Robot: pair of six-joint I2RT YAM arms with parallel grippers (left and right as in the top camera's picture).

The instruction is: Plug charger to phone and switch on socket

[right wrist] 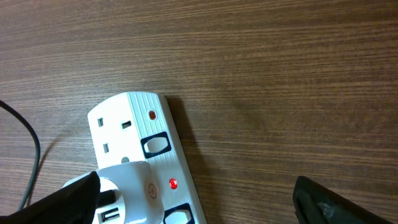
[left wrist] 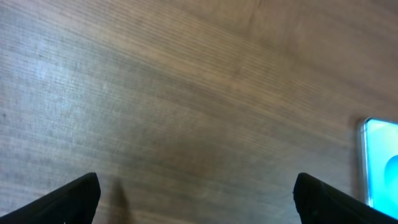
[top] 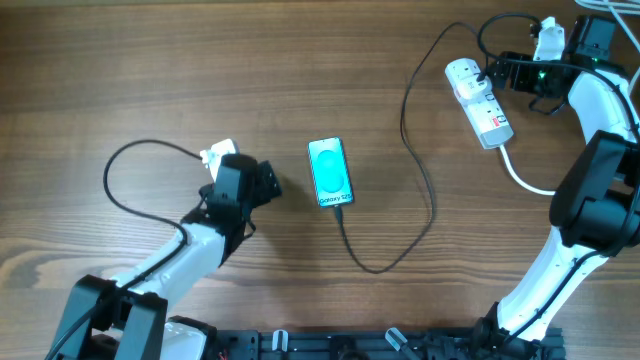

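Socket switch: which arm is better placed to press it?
Right. The right gripper hangs open right beside the socket, and a switch shows in its wrist view. The left gripper sits open next to the phone, well away from the socket.

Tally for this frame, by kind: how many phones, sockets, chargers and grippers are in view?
Phone: 1
Socket: 1
Charger: 1
Grippers: 2, left gripper and right gripper
Total: 5
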